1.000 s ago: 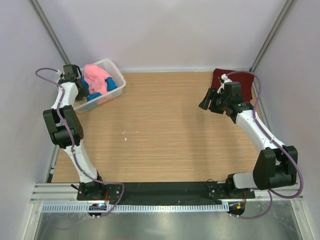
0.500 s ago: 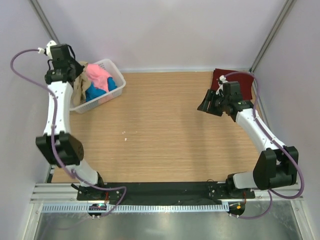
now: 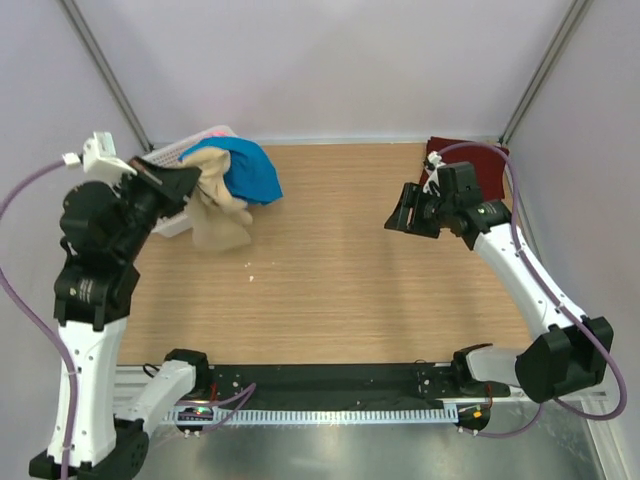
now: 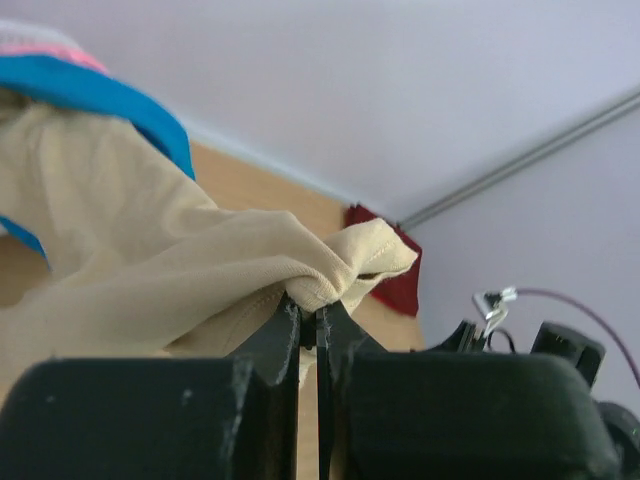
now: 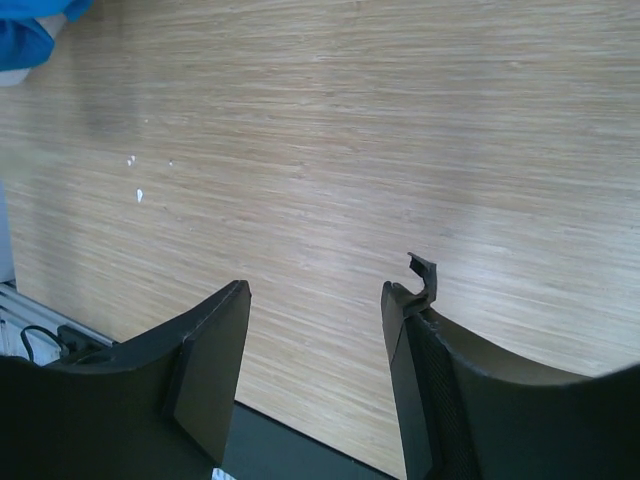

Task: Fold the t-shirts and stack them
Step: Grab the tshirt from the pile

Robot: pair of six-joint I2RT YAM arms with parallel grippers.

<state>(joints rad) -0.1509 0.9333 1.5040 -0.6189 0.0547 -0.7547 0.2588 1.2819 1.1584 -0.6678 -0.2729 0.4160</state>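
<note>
t-shirts counted 4: tan t-shirt (image 3: 218,215), blue t-shirt (image 3: 245,170), maroon t-shirt (image 3: 478,156), pink t-shirt (image 4: 55,50) (edge only) | basket (image 3: 175,153) 1, upper left | wooden worktop (image 3: 330,270), pale walls (image 3: 330,60) | tan t-shirt pinched in closed left fingers (image 4: 280,335), hung upper left, blue t-shirt draped over it | maroon t-shirt laid upper right behind right fingers (image 5: 215,340), which are spread apart, empty

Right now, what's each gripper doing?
Left gripper: shut on the tan t-shirt.
Right gripper: open, holding nothing.
</note>
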